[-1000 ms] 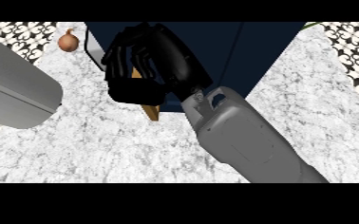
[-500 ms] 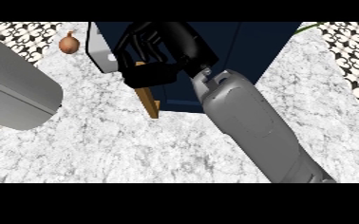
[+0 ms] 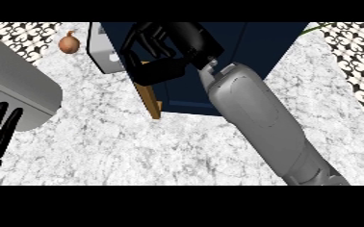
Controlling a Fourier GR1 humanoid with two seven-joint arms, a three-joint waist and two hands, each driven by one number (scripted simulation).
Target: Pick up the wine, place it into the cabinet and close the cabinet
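At the far edge of the worktop (image 3: 177, 154), near its middle, stood the dark blue cabinet (image 3: 263, 53), its door (image 3: 150, 103) swung out so that the wooden edge pointed back across the marble. The right hand (image 3: 167, 53) sat at the top of that edge, fingers curled over it and thumb laid across it, seemingly gripping the door. No wine showed anywhere; it may have been inside the cabinet behind the hand, but that could not be told. A grey block (image 3: 105, 53) lay just beside the curled fingers, and an onion (image 3: 68, 44) sat near the far left corner, well apart. The left hand (image 3: 7, 125) showed only as straight black fingers at the left edge, having just moved into view. I judged 2 risks from here. If the wine stood close to the opening, a swinging door could strike it and stay ajar. If the hand swung wide to the left, the fingers could knock the grey block. A grip this close to the hinge side might also slip off the edge.
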